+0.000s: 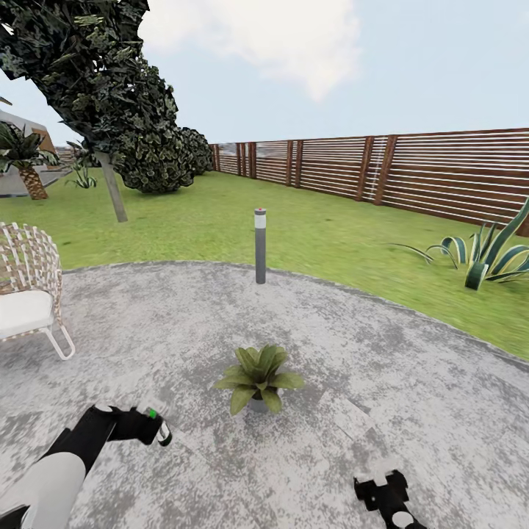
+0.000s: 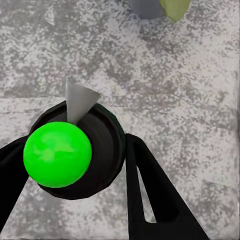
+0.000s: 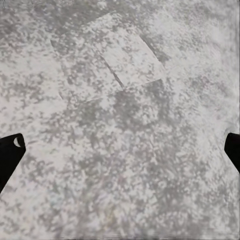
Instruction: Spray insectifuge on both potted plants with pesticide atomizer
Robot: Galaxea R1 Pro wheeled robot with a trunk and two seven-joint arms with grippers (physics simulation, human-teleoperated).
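Observation:
My left gripper [image 1: 150,424] is shut on the pesticide atomizer [image 1: 159,428], a dark bottle with a bright green cap [image 2: 57,154] and a pale nozzle [image 2: 78,99]. The black fingers [image 2: 150,190] press its sides. One potted plant [image 1: 258,378] stands on the garden's paved patio [image 1: 382,367], ahead and right of the atomizer. In the left wrist view the nozzle points toward its grey pot [image 2: 147,7]. The leaves look plain green; the insectifuge is out of view. My right gripper [image 1: 381,490] hangs open low over bare paving, fingertips [image 3: 10,155] far apart.
A grey bollard lamp [image 1: 260,245] stands at the patio's far edge. A wicker chair [image 1: 26,297] sits at the left. Lawn [image 1: 330,235], a striped agave [image 1: 488,257], a tree [image 1: 110,103] and a slat fence [image 1: 411,173] lie beyond.

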